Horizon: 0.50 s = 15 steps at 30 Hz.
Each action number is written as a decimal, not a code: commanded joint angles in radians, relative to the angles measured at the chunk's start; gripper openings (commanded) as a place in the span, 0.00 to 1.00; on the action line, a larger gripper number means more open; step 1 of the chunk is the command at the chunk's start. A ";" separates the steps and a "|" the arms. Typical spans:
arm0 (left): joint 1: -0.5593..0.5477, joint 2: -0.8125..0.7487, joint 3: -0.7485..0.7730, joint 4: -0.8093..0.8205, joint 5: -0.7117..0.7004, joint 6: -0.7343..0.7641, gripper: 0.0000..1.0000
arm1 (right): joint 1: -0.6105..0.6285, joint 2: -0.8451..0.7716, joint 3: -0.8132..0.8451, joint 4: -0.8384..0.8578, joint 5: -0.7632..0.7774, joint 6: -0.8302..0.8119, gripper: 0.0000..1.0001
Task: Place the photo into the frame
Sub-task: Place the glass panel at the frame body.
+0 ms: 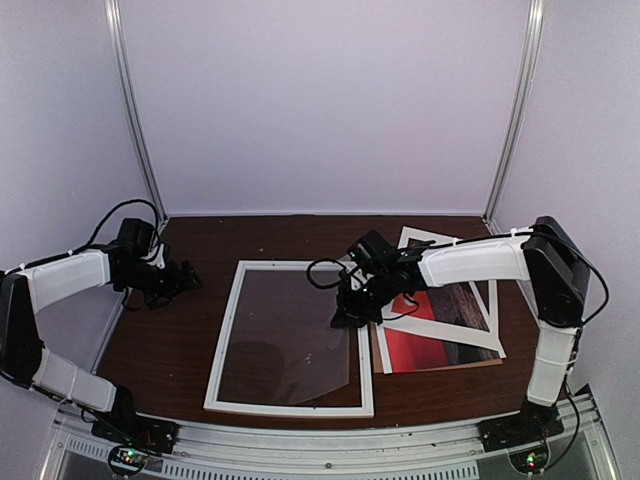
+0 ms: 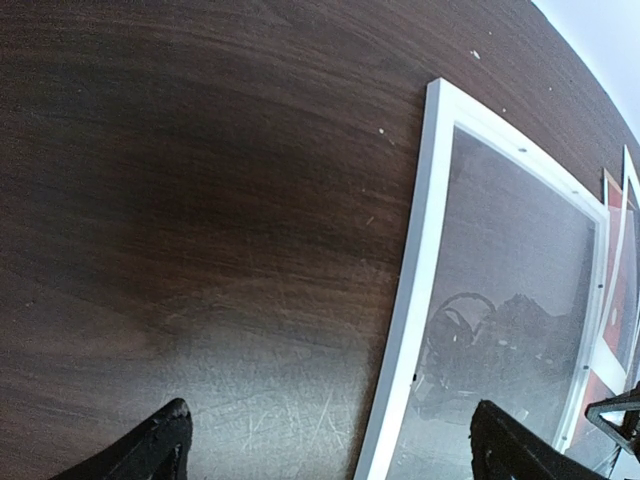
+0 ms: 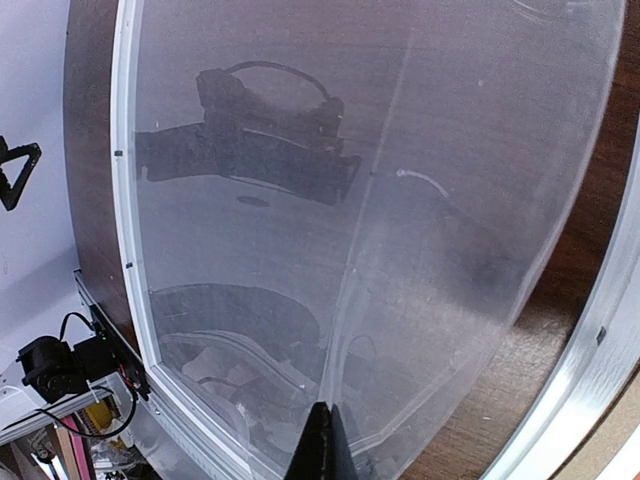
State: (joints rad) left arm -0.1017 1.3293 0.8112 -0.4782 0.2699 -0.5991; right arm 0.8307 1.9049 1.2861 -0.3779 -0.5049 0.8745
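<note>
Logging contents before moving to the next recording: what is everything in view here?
table: one, dark brown wood, under everything.
frame: one, white, flat at the table's centre.
clear sheet: one, transparent, over the frame's opening.
mat: one, white, right of the frame, lying skewed.
photo: one, red sky over dark ground, partly under the mat.
walls: pale panels, behind and at both sides.
left gripper: one, black, open, above bare table left of the frame.
right gripper: one, black, shut, apparently on the clear sheet near the frame's right edge.
</note>
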 commanded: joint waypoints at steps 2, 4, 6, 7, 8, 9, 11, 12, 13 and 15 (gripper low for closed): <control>0.004 0.010 -0.007 0.033 0.012 -0.001 0.98 | 0.005 0.028 0.028 -0.024 -0.046 -0.036 0.02; 0.003 0.010 -0.007 0.033 0.013 -0.001 0.97 | 0.005 0.032 0.036 -0.037 -0.044 -0.048 0.02; 0.002 0.010 -0.008 0.033 0.012 -0.001 0.98 | 0.005 0.036 0.042 -0.044 -0.043 -0.054 0.02; 0.000 0.011 -0.009 0.033 0.012 -0.001 0.98 | 0.005 0.038 0.045 -0.046 -0.043 -0.058 0.02; 0.000 0.011 -0.008 0.033 0.013 -0.002 0.98 | 0.005 0.040 0.048 -0.050 -0.044 -0.062 0.02; -0.002 0.012 -0.009 0.033 0.013 -0.002 0.98 | 0.005 0.040 0.050 -0.053 -0.043 -0.063 0.02; -0.003 0.014 -0.010 0.034 0.013 -0.004 0.98 | 0.005 0.042 0.051 -0.053 -0.045 -0.067 0.03; -0.003 0.014 -0.010 0.035 0.013 -0.004 0.97 | 0.005 0.042 0.051 -0.053 -0.045 -0.068 0.04; -0.004 0.016 -0.011 0.035 0.012 -0.004 0.98 | 0.005 0.043 0.053 -0.053 -0.046 -0.070 0.04; -0.006 0.018 -0.011 0.034 0.012 -0.004 0.98 | 0.005 0.047 0.054 -0.055 -0.047 -0.073 0.05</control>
State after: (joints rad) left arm -0.1020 1.3357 0.8112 -0.4721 0.2714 -0.5995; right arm 0.8307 1.9312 1.3102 -0.4297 -0.5247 0.8295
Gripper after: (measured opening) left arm 0.976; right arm 0.042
